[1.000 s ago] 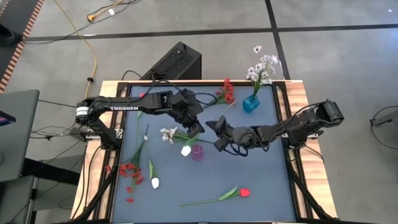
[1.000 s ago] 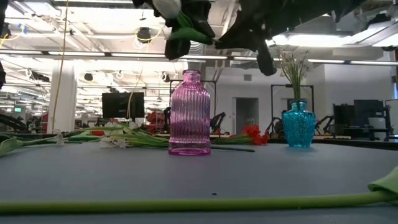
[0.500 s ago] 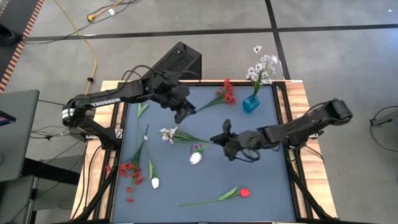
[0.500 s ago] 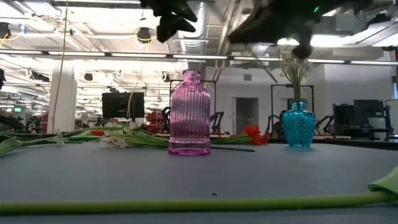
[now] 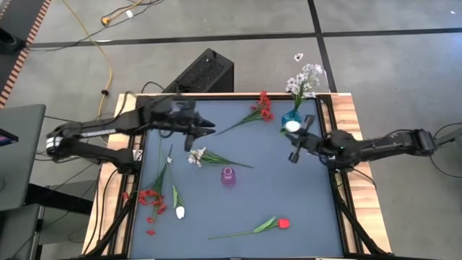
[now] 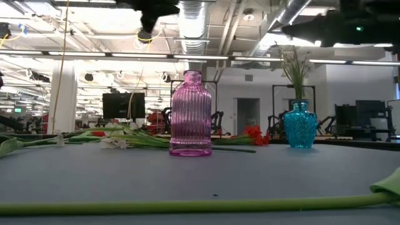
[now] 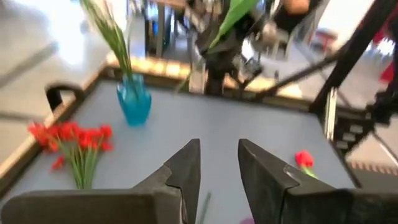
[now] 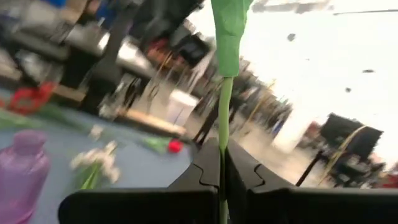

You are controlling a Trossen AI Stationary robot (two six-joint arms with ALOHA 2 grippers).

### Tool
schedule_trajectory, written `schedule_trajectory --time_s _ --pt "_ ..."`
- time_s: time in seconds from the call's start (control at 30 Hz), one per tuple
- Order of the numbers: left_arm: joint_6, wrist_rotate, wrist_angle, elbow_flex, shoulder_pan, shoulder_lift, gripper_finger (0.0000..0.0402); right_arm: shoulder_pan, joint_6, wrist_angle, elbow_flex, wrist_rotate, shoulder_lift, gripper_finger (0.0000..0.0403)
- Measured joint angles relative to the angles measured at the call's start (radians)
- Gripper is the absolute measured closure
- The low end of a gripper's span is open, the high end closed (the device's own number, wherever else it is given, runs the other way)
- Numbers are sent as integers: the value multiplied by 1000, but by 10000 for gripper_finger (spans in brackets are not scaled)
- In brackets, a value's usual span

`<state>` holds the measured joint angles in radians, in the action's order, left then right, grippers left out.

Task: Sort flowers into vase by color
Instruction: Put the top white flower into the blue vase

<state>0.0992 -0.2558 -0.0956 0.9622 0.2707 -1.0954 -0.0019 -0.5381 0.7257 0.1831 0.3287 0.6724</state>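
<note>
A white tulip-like bud (image 5: 291, 126) rides on its green stem (image 8: 224, 99), pinched between the closed fingers of the right gripper (image 5: 298, 146), just beside the turquoise vase (image 5: 291, 120) at the far right of the table, where pale white sprays (image 5: 306, 78) already stand; the worry from here is that the long, limp stem, held partway along, could swing wide of the narrow neck or knock the light vase over as it is lowered, and a thin stem may also slip through the fingers. The left gripper (image 5: 206, 128) hangs empty over the far left of the table, its fingers (image 7: 186, 169) parted with a clear gap between them, and risks little while it keeps apart from the other arm. The dark blue-grey table top (image 5: 289, 195), edged in pale wood, carries the pink ribbed vase (image 5: 228, 176) upright near the middle and empty, a pale white spray (image 5: 196, 155) just beside it, a red spray (image 5: 263, 105) near the far edge, a red tulip-like bud (image 5: 284, 224) near the front, and red blossoms (image 5: 150, 197) with a white bud (image 5: 180, 211) at the left. Around it: grey floor marked with dark tape, a yellow cable (image 5: 110, 65), a black box (image 5: 205, 72) behind the table, and, seen level, an open office of white ceiling strips, monitors and desks
</note>
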Motion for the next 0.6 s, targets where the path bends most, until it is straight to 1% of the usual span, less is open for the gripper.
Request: schedule_trajectory --time_s 0.13,0.27,0.37,0.5,0.6 --pt "-2 52 119 -126 0 150 314 -23 -67 118 -71 18 -78 376" --pt "-20 60 189 -197 0 240 315 -67 -144 177 -93 37 -105 376" --pt "-17 59 225 -227 -1 261 315 -119 -170 181 -93 40 -103 376" --pt "-15 58 217 -230 0 246 315 -190 -142 196 -93 39 -97 376" --pt "-16 57 214 -230 0 223 316 -238 -103 198 -93 -13 -96 376"
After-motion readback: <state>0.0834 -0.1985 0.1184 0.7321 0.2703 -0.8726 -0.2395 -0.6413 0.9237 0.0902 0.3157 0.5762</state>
